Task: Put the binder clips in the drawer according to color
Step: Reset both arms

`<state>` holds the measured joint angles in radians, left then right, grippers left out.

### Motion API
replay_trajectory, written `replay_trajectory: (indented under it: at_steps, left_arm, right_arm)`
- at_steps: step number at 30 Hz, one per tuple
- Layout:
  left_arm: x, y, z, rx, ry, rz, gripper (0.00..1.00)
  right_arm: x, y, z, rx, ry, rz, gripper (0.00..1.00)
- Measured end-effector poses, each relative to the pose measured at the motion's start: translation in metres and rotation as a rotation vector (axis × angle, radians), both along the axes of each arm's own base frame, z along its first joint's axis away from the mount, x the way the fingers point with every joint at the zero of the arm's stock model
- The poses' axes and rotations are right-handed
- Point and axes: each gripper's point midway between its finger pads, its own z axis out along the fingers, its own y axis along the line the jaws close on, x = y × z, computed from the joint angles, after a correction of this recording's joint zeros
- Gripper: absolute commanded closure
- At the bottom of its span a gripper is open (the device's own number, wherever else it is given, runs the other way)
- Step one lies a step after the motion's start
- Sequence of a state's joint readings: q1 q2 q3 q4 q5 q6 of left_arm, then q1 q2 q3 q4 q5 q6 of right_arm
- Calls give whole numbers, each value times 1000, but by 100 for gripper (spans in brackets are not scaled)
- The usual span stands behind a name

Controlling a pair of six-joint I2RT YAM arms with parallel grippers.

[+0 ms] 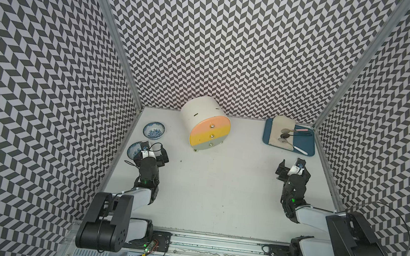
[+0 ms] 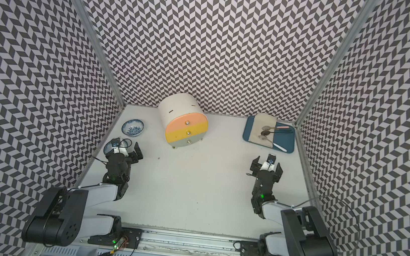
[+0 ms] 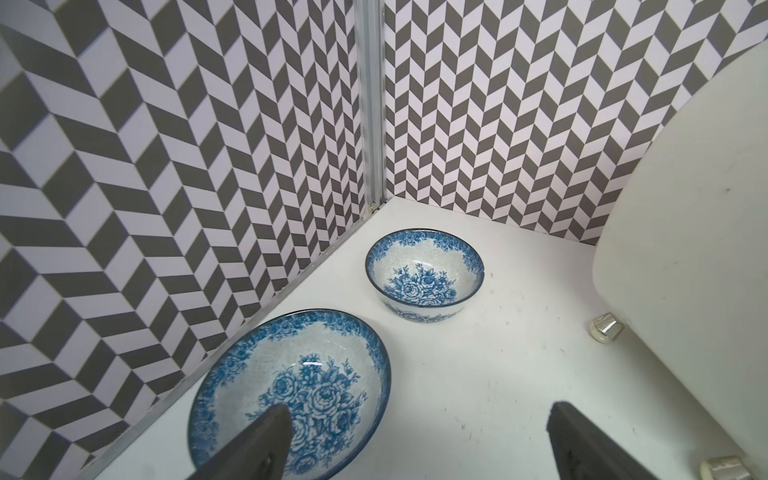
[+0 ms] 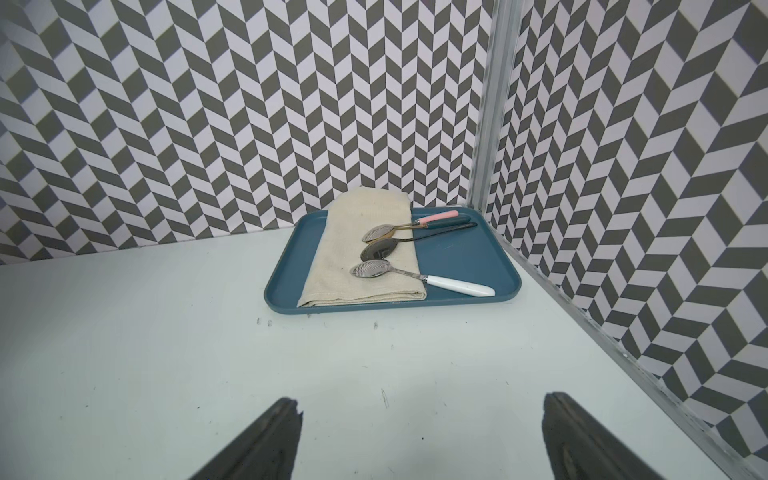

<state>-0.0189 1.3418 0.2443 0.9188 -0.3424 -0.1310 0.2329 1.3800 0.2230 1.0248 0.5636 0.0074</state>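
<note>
At 12 o'clock drawer cabinet (image 1: 209,134) closed, no binder clips visible; left gripper (image 3: 417,407), right gripper (image 4: 419,399) splayed, empty; sorting likely done, nothing left to pick.

Blue tray (image 4: 457,257) in corner; cloth (image 4: 340,257), spoons (image 4: 371,269) on it; jaws apart

Drawer (image 1: 204,126): cream rounded cabinet, upright on table nr back wall, front turned askew; 3 stacked fronts, salmon pink top, yellow mid, grey-green btm; all shut; metal knob on each.
</note>
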Motion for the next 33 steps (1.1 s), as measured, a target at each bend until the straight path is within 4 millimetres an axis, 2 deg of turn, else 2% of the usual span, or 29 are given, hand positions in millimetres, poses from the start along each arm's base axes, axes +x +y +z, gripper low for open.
replay_trajectory:
  at_steps: [3, 4, 9, 13, 17, 33]
  left_arm:
    - [6, -3, -6, -1, -11, -16, 0]
    - [7, -4, -6, 0, -20, -24, 0]
    - [15, -15, -2, 15, -61, -93, 0]
    - [17, -21, -7, 30, -59, -125, 0]
    - [19, -23, -2, 37, -77, -134, 0]
    - [19, -24, -1, 43, -77, -139, 0]
  right_arm:
    - [-3, -6, -3, 6, -34, 13, 7]
    - [-3, -8, -5, 7, -40, 19, 0]
    - [4, -6, -15, 4, -38, 67, 0]
    - [16, -7, -9, 19, -54, 97, 1]
    - [26, -6, 1, 35, -82, 111, 0]
    - [27, -2, 1, 46, -77, 143, 1]
